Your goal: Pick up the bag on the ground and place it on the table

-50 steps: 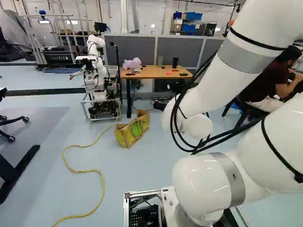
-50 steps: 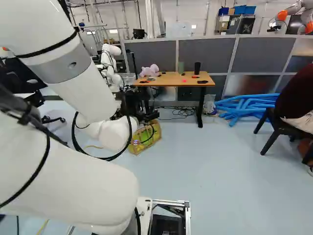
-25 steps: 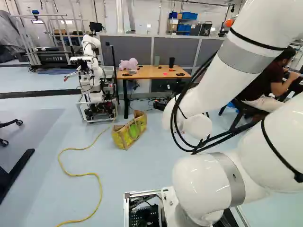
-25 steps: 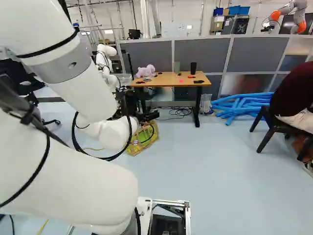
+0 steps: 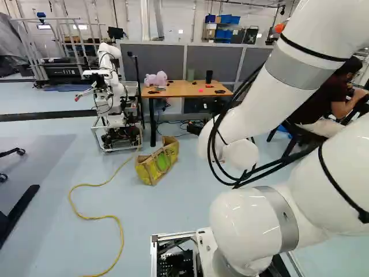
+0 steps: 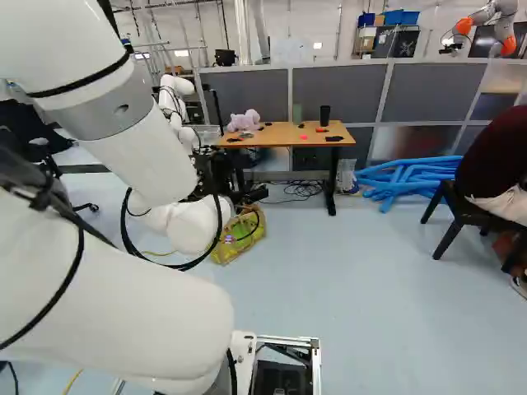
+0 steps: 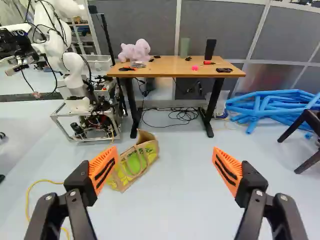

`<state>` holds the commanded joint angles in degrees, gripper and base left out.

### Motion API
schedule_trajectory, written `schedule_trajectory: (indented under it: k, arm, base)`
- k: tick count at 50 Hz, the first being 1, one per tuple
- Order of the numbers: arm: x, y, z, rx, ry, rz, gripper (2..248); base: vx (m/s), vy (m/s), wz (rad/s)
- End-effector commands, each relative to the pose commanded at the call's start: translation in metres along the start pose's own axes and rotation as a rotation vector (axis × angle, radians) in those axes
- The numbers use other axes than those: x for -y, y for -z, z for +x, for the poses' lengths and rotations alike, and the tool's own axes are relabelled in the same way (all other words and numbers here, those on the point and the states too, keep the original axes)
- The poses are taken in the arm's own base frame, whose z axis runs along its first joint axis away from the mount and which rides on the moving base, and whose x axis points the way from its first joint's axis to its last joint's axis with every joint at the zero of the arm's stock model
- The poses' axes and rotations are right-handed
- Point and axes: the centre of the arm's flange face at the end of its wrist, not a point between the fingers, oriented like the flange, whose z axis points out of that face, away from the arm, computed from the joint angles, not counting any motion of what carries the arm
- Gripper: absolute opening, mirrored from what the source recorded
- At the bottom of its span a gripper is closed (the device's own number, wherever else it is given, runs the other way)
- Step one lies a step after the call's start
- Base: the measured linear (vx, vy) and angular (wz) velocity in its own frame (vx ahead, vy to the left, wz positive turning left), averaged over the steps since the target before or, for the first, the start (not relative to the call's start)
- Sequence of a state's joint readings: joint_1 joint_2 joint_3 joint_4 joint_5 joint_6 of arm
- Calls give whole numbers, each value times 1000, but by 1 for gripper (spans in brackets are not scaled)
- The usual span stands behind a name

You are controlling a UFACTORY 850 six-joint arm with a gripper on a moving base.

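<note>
In the right base view my gripper (image 6: 247, 195) shows as a dark shape past the wrist, partly hidden by the arm. The wrist view has the gripper (image 7: 165, 167) open, its orange pads wide apart with nothing between them. A yellow-green bag with tan edges (image 7: 134, 165) rests on the floor, ahead of the gripper and partly behind one finger; its handle loops show. The left base view shows the whole bag (image 5: 157, 163); in the right one the arm and its cables partly cover it. Behind the bag stands the wooden-topped table (image 7: 175, 72), dark-legged.
A pink plush toy (image 7: 135, 51), a black cup (image 7: 210, 49) and small items lie on the table. Another robot (image 7: 72, 75) stands beside it. Blue tubes (image 7: 270, 107) and a chair (image 6: 457, 210) are on the other side. A yellow cable (image 5: 95, 216) crosses the floor.
The base has moved: in both base views the scene has shifted a little leftward, with the bag slightly nearer. My arm keeps its pose against its lowest joint.
</note>
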<state>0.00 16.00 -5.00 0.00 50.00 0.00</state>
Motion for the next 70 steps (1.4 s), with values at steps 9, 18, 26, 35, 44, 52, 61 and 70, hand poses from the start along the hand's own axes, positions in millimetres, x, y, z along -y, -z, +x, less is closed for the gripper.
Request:
schedule_trajectory:
  k: [9, 18, 26, 35, 44, 52, 61, 70]
  arm:
    - [0, 0, 0, 0, 0, 0, 247]
    - [0, 0, 0, 0, 0, 0, 247]
    - [0, 0, 0, 0, 0, 0, 247]
    - [0, 0, 0, 0, 0, 0, 247]
    - [0, 0, 0, 0, 0, 0, 247]
    - [0, 0, 0, 0, 0, 0, 247]
    - [0, 0, 0, 0, 0, 0, 247]
    - [0, 0, 0, 0, 0, 0, 247]
  base:
    - [126, 7, 18]
    - [134, 52, 232]
    - [130, 68, 319]
    - [128, 69, 324]
    - [105, 17, 69]
    - [109, 2, 3]
    - [130, 5, -1]
    - [140, 4, -3]
